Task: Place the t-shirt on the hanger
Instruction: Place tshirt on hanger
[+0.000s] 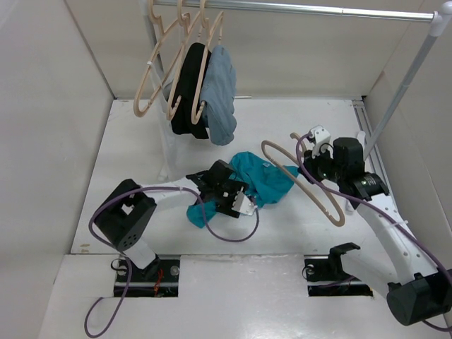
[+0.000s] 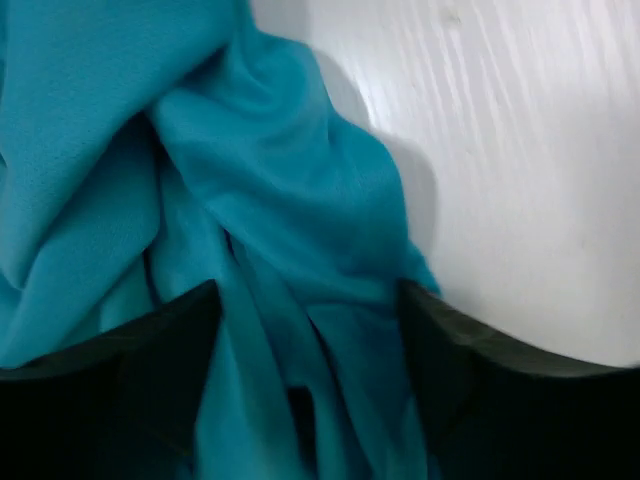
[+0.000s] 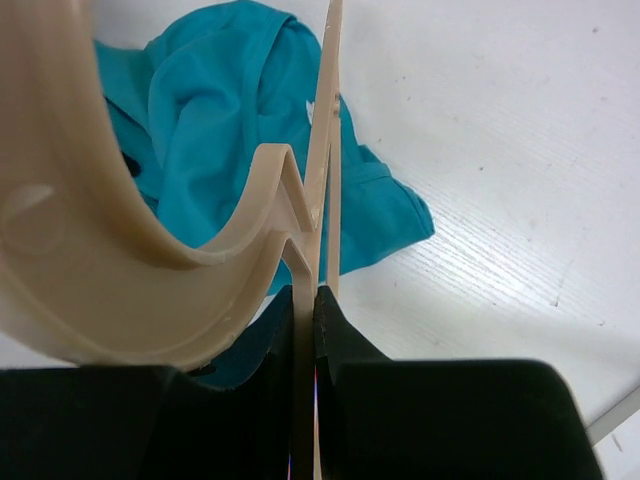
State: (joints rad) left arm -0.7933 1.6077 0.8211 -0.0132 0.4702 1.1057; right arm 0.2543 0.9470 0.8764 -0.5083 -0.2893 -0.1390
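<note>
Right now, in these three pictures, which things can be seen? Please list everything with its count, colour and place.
t-shirt: one, teal, crumpled on the table between the two arms
hanger: one, beige, held over the table just right of the t-shirt
other hangers: several, beige, hooked on the rail at the back left
black garment: one, black, hanging under the rail
grey-blue garment: one, grey-blue, hanging right beside the black garment
rail: one, silver, across the back
table: one, white, under everything
cables: purple, along both arms
left gripper: one, black, open, t-shirt cloth between its fingers
right gripper: one, black, shut on the hanger
</note>
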